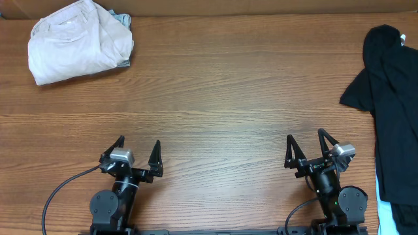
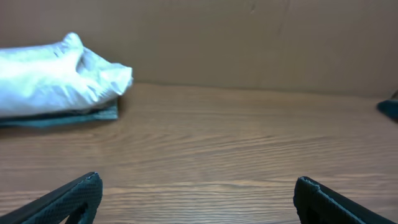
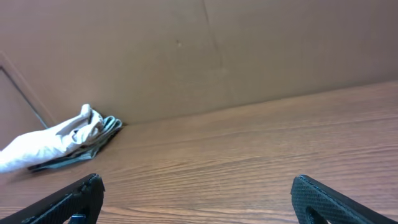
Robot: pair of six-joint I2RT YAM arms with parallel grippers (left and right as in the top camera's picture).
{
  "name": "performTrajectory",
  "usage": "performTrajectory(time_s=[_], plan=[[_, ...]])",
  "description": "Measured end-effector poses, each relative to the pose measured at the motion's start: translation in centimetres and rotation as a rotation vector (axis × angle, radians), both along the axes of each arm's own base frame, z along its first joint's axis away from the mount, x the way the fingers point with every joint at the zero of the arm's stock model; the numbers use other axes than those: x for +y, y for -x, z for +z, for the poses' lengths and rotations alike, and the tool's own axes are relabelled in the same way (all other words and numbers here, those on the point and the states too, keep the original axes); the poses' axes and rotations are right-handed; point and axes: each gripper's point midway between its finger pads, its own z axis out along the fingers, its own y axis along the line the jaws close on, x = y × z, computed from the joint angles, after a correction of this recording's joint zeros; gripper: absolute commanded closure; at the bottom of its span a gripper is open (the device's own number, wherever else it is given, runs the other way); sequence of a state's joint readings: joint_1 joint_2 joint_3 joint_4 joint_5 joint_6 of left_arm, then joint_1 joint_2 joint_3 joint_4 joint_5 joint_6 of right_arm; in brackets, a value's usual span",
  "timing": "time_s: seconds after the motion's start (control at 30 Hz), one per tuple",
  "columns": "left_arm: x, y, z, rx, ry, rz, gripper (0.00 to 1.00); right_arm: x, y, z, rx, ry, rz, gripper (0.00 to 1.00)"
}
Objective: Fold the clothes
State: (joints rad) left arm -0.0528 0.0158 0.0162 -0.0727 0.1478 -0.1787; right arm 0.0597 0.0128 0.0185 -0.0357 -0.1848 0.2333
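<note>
The wood-grain desk [image 1: 215, 98] carries the clothes at its two far corners. The cream-white bundle [image 1: 78, 40] lies crumpled at the far left corner, on top of a thin grey-green cloth [image 1: 123, 19] whose edge shows along the bundle's right side. The black garment [image 1: 395, 98] sprawls along the right edge. It is limp and unfolded, and a small white label [image 1: 401, 40] shows near its top. Another dark patch sits at the near right corner, and it is unclear whether it belongs to the same garment.

Both arms sit at the near edge, the right one close beside the black garment. The left claw [image 1: 139, 141] is released, its fingers spread wide over bare wood and holding nothing. The right claw [image 1: 304, 134] is released in the same way and is empty. A black cable [image 1: 59, 189] loops out from the left arm's base.

The left wrist camera shows the left claw [image 2: 198, 186] with its two dark fingertips far apart. The cream-white bundle [image 2: 56, 78] lies ahead to the left, with the grey-green cloth [image 2: 81, 115] beneath it. A brown wall [image 2: 249, 37] stands behind the desk.

The right wrist camera shows the right claw [image 3: 196, 186] equally wide open. The bundle [image 3: 53, 140] lies far off to the left, close against the wall.
</note>
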Motion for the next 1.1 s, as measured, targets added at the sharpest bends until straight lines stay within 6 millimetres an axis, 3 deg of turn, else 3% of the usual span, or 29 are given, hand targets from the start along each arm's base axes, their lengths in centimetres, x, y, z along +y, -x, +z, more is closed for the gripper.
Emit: performTrajectory(time_s=[0.33,0.43,0.57,0.67,0.8,0.97,1.1], plan=[[-1.6,0.2,4.9,-0.119,0.056,-0.097,0.0,0.2,0.1,0.8,-0.022,-0.003,0.014,0.0],[-1.8,-0.4,7.6,-0.116,0.049,-0.106,0.0,0.3,0.1,2.5,-0.029,-0.003,0.017,0.0],[-2.0,-2.0,12.5,-0.127,0.035,-0.114,0.0,0.3,0.1,7.0,-0.04,-0.003,0.018,0.0],[-2.4,-4.4,15.9,-0.103,0.032,-0.13,0.0,0.4,-0.6,10.2,0.017,-0.001,0.019,0.0],[-3.5,-8.4,19.3,-0.025,0.032,-0.183,0.0,0.5,-2.9,12.6,0.171,0.01,0.019,0.0],[-4.8,-13.2,20.7,0.157,0.048,-0.244,0.0,0.5,-6.7,14.4,0.428,0.052,0.011,0.0],[-5.3,-16.7,19.9,0.295,0.062,-0.261,0.0,-0.9,-10.0,14.8,0.642,0.091,-0.045,0.0]])
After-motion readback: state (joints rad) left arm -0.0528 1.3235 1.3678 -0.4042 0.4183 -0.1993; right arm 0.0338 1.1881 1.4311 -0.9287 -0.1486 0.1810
